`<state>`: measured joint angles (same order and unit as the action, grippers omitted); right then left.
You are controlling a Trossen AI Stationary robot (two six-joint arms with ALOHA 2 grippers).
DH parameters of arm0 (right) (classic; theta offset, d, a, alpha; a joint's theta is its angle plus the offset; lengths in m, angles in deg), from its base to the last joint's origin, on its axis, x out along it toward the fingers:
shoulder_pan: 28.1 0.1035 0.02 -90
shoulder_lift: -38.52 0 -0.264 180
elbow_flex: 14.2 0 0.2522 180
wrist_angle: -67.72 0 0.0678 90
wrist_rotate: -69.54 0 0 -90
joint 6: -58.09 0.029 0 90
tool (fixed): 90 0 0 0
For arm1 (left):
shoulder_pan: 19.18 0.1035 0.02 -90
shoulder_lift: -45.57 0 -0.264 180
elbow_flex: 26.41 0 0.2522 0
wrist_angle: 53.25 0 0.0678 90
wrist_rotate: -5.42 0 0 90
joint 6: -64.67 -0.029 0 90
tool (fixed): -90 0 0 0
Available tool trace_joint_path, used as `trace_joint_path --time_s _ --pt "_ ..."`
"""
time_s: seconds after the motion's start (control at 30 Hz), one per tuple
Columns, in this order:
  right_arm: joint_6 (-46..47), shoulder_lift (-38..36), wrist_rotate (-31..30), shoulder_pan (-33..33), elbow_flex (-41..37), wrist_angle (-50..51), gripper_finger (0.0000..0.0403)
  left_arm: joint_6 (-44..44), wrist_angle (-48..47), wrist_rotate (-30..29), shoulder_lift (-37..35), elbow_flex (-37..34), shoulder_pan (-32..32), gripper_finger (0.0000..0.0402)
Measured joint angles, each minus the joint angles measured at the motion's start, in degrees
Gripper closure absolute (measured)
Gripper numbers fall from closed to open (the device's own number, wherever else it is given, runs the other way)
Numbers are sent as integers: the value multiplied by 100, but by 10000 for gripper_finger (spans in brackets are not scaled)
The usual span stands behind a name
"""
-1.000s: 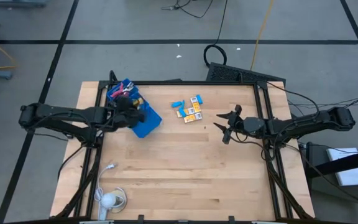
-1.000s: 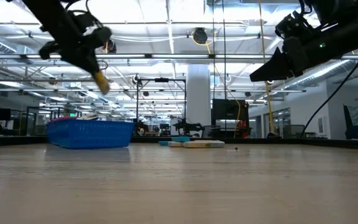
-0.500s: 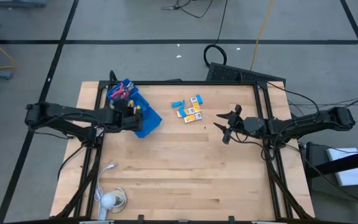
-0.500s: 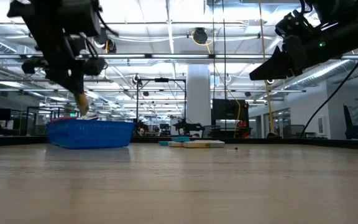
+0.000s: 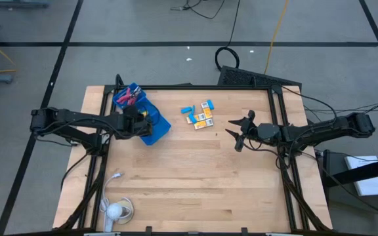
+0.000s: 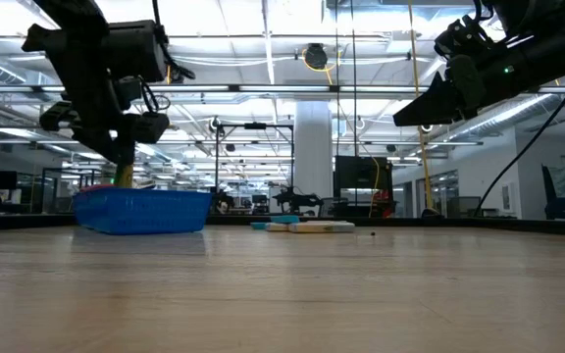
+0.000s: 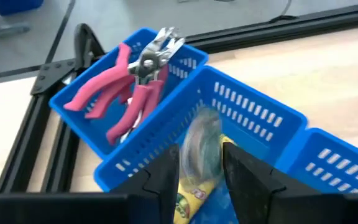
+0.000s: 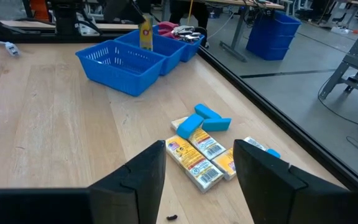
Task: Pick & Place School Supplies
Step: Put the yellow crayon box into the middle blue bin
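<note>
My left gripper [image 5: 144,117] hangs over the blue compartment tray [image 5: 157,132] at the table's far left, opening to let go of a yellow-orange block [image 7: 194,186]. The block's lower end is inside the tray's middle compartment [image 7: 253,109]. Pink-handled tools [image 7: 114,93] lie in the compartment beyond it. Several more yellow-orange blocks [image 8: 194,155] and light-blue pieces [image 8: 204,121] lie flat on the wood near the far middle [image 5: 201,115]. My right gripper [image 5: 236,134] hovers open just right of that pile, touching nothing. My left gripper has the yellow-orange block near its upper end [image 7: 199,140] between its two fingers [image 7: 169,171], coming from above at a slant. The block hangs about upright below the fingers [image 6: 124,177], and its lower end is down behind the tray wall [image 6: 140,211].
A white cable with a round white object [image 5: 115,208] lies at the near left corner. Black frame rails [image 5: 102,151] run along the table's left and right sides. Bare wood stretches across the table's middle and near half [image 5: 195,183].
My left gripper has come down over the tray, tipping but still at a slant. The yellow-orange block it is letting go of has swung from tilted to upright and sunk into the tray.
</note>
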<state>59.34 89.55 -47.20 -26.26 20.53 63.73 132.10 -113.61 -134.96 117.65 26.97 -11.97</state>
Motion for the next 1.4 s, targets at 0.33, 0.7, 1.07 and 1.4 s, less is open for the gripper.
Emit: trace_joint_path --time_s 0.33,0.7,1.07,1.4 --pt "-12 0 0 0 0 -42 226 -298 143 89 -2 2 16 267" --pt "-17 0 0 0 0 -43 227 -798 443 621 -77 7 792 266" --pt "-38 0 0 0 0 -83 229 -1746 823 1552 -74 9 1212 266" --pt "-27 0 0 0 0 -83 227 -1833 310 2766 -77 13 1519 266"
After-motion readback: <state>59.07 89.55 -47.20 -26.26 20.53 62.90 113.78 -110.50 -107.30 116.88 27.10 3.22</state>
